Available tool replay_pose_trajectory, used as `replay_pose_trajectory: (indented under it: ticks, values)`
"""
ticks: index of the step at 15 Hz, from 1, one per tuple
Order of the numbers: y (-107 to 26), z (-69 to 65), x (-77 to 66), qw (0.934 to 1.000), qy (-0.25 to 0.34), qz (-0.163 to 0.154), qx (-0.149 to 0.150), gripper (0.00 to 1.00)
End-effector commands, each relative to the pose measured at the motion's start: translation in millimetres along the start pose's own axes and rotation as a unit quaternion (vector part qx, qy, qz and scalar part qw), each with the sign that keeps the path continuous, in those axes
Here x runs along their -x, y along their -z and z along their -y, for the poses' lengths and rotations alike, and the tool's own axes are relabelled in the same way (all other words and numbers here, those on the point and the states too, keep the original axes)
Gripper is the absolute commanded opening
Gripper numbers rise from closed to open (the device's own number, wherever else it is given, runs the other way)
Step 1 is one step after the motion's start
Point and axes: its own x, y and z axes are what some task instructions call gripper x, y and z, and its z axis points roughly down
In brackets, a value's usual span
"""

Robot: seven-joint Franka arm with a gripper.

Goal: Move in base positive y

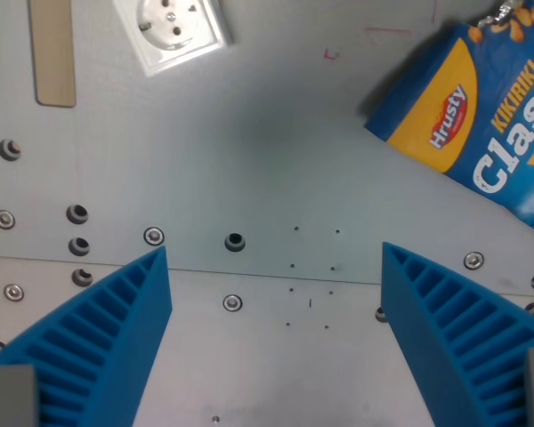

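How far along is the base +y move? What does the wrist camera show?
Progress cannot be judged from one frame. In hand: nothing; the gripper is open over the bare metal table, between the wall socket and the Hrusty snack bag. The move itself remains.

Lab bench: bolted metal table (249, 160), loose test socket (171, 28).

Blue, white and pale grey across the bench

The ribbed fingers (116, 342) are bright blue. The snack bag (481, 107) is deep blue with a yellow-orange panel, a red logo and white lettering. The socket (171, 28) is white, the strip (53, 52) beige, and the bench (267, 151) pale grey with faint red marks.
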Motion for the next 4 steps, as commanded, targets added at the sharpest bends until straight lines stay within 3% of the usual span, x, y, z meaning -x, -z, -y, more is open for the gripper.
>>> replay_pose_trajectory:
  ticks: [1, 4]
  values:
    - [3.3, 12.7, -8.9, 1.0000, -0.009, 0.003, 0.000, 1.00]
    - [3.3, 27.6, -12.9, 1.0000, -0.009, 0.003, 0.000, 1.00]
